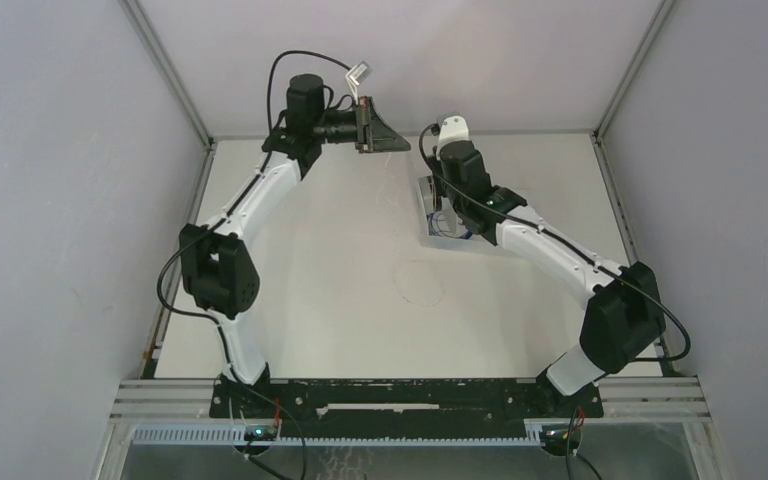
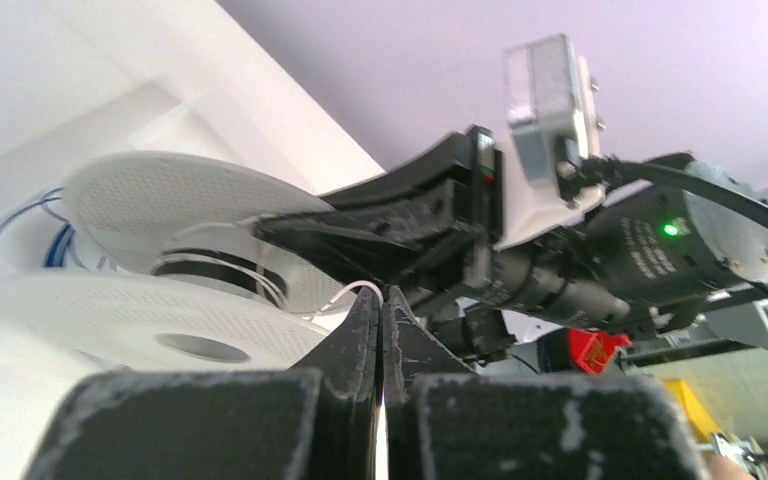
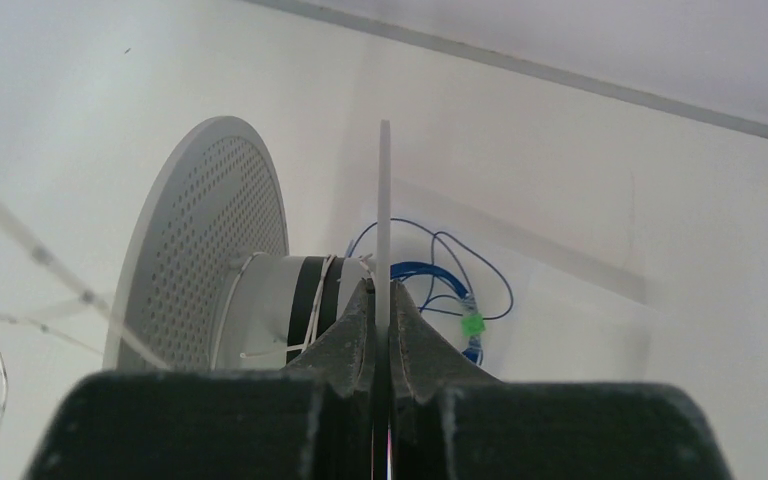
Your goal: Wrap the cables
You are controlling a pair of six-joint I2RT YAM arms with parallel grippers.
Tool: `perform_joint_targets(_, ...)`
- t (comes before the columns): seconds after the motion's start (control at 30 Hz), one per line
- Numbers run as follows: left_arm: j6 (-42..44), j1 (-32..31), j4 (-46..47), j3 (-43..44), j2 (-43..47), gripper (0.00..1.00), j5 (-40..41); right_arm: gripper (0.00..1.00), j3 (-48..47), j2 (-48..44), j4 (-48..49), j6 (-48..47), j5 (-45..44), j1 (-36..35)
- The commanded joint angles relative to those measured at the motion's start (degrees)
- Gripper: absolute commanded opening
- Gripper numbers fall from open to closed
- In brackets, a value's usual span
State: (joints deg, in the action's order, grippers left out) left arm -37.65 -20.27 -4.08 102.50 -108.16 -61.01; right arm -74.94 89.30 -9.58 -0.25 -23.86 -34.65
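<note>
While the right gripper clamps a flange of the white perforated plastic spool toward the far edge of the tabletop, we count few turns of thin pale grey cable wound. The closed left gripper seems to pinch it, and loose loops are left to wind.

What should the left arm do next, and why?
Likely sweep the left gripper in a short arc around the spool to lay another turn. Its jaws look shut on the cable, which runs back to the hub where a few turns sit, and the right gripper clamps one spool flange by its edge.
</note>
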Motion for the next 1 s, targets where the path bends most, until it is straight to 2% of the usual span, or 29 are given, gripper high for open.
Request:
perform_joint_targets(0.0, 7.80, 1.90, -5.74, 6.32, -1.36, 0.00, 2.75, 0.00, 0.31, -4.58, 3.20, -2.28, 5.71, -0.50)
perform_joint_targets(0.5, 22.03, 5.19, -16.76, 6.51, -7.44, 0.03, 6.71, 0.00, -2.58, -8.17, -1.03, 2.02, 20.01, 2.91)
perform_joint_targets(0.63, 25.74, 5.18, -18.15, 4.60, -7.50, 0.06, 8.34, 0.00, -5.46, -8.04, -3.01, 4.20, 21.50, 4.39)
perform_joint_targets(0.97, 28.40, 3.63, -16.59, -4.70, -5.00, 0.20, 10.22, 0.00, -12.44, -7.14, -7.47, 8.38, 23.93, 7.24)
